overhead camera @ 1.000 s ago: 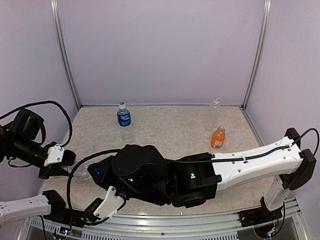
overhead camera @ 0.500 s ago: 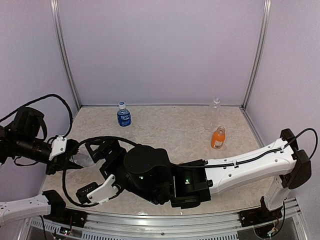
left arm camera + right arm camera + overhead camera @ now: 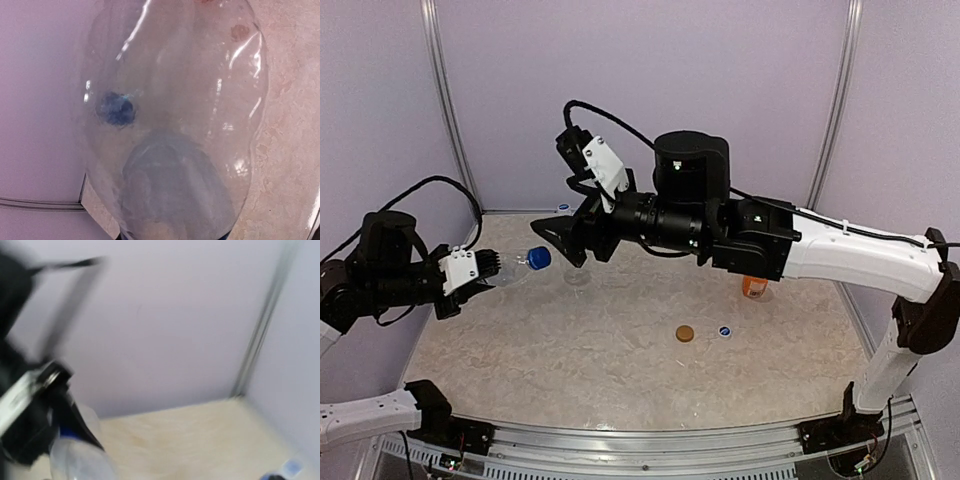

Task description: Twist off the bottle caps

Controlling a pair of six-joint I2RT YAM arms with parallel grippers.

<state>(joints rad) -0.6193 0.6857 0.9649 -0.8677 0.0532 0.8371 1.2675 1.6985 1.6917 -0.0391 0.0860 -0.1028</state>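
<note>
My left gripper [image 3: 488,268] is shut on a clear bottle [image 3: 512,268] and holds it nearly level above the table's left side, its blue cap [image 3: 539,258] pointing right. In the left wrist view that bottle [image 3: 170,125] fills the picture, the cap [image 3: 116,107] shows through it, and my fingers are hidden. My right gripper [image 3: 556,246] hangs open just right of the cap, apart from it. The blurred right wrist view shows the held bottle [image 3: 75,457] at lower left. An orange-brown cap [image 3: 685,333] and a blue cap [image 3: 724,331] lie loose on the table.
The raised right arm [image 3: 760,240] spans the back of the table. It half hides an orange bottle [image 3: 754,287] and a blue-labelled bottle [image 3: 577,275] behind the right gripper. Purple walls with metal corner posts [image 3: 448,110] close in the left, back and right.
The right arm swung from low over the near table up to the back left, and its gripper opened. The left arm lifted the clear bottle up and to the right.
</note>
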